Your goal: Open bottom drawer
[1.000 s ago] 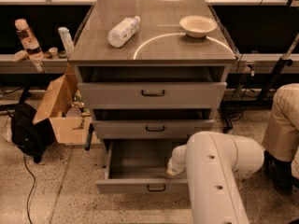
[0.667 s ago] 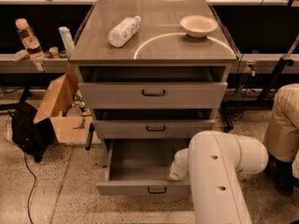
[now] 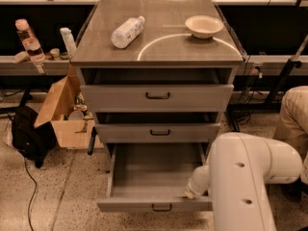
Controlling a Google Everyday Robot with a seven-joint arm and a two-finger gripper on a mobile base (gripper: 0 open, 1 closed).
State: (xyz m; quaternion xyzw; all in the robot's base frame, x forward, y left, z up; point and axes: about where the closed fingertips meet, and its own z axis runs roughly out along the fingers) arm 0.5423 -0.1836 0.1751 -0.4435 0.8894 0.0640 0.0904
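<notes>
Reaching low, arm (image 3: 245, 177) bent, pincer (image 3: 191, 193) at bottom drawer (image 3: 130, 205) front-right corner

The arm (image 3: 245, 177) partly hides the claw (image 3: 189, 194) at the bottom drawer (image 3: 144, 174).

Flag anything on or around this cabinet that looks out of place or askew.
The bottle lies on its side, diagonally, on the cabinet top, near an upright bowl. The bottom drawer stands pulled out, as intended, with the gripper at its right front corner. Nothing looks spilled or damaged.
</notes>
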